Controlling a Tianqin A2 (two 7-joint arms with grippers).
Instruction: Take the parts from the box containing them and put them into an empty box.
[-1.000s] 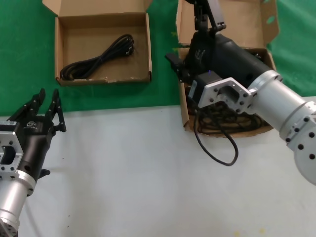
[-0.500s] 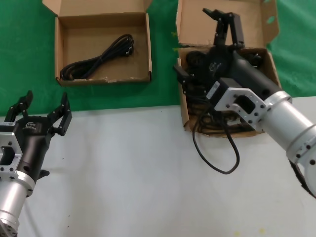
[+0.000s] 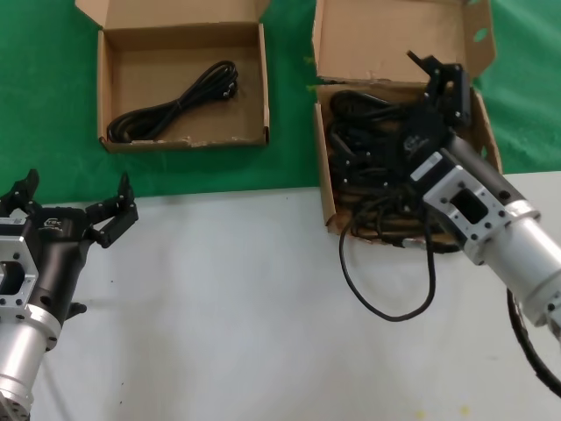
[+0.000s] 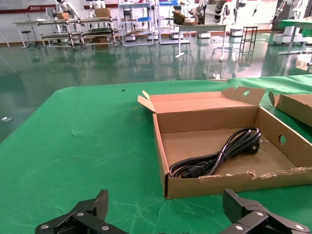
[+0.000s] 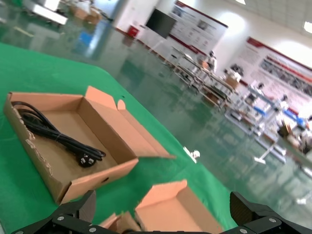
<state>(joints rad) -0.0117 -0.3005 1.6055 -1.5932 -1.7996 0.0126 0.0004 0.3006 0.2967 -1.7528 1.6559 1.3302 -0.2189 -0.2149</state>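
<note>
- One coiled power cord (image 3: pixel 172 110) already lies in the smaller box (image 3: pixel 103 96), on the green cloth (image 3: pixel 44 96) at the robot's left; by its lone occupant, I judge this the receiving box and the transfer only begun.
- The larger box (image 3: pixel 396 39), the one with oval holes in its side tabs, holds a tangled pile of remaining cords (image 3: pixel 368 140); individual bundles there cannot be counted.
- One loop of black cable (image 3: pixel 386 298) spills over that box's near wall onto the white table (image 3: pixel 245 307).
- The right gripper (image 3: pixel 443 83) hovers over the far right part of the larger box with its fingers spread wide and nothing between them, so no cord is in transit.
- The left gripper (image 3: pixel 70 210) hovers at the near left over the table edge, jaws splayed and empty, well apart from both boxes.
- Left to do, as I judge it: grasp each remaining cord in turn, carry it across and release it beside the first.
</note>
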